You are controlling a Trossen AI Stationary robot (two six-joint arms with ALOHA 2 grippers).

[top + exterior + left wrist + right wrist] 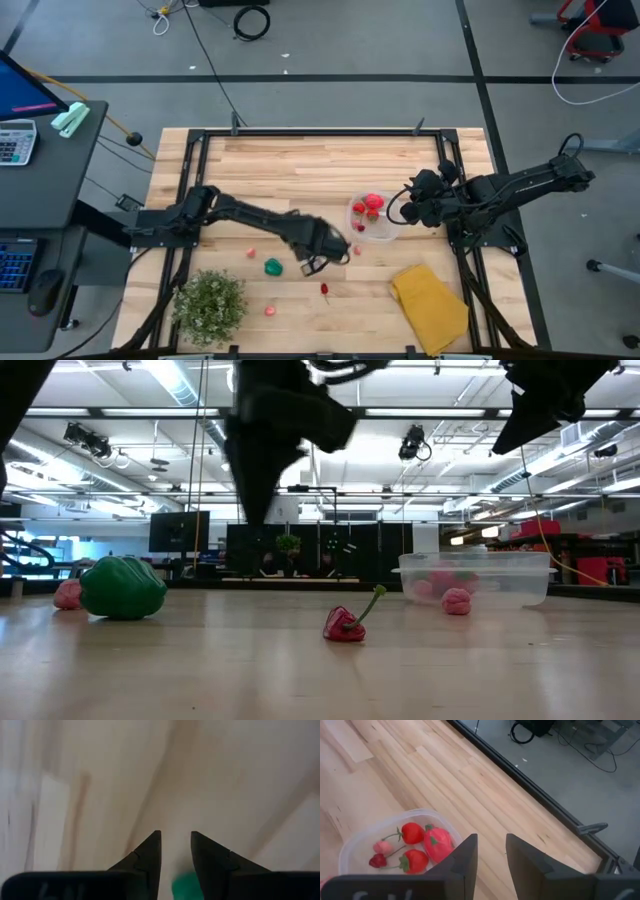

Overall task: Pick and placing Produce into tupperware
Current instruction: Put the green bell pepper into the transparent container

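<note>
The clear round tupperware stands right of the table's middle with several red pieces and a pale pink one inside. Loose on the wood lie a green pepper, a small red piece with a stem, and pink pieces. My left gripper hangs open above the table, pointing down, just right of the green pepper, with nothing between its fingers. My right gripper hovers open at the tupperware's right side, above its rim.
A bushy green plant stands at the near left corner. A folded yellow cloth lies at the near right. A black frame runs along the table's far edge and sides. Bare wood stretches across the far half.
</note>
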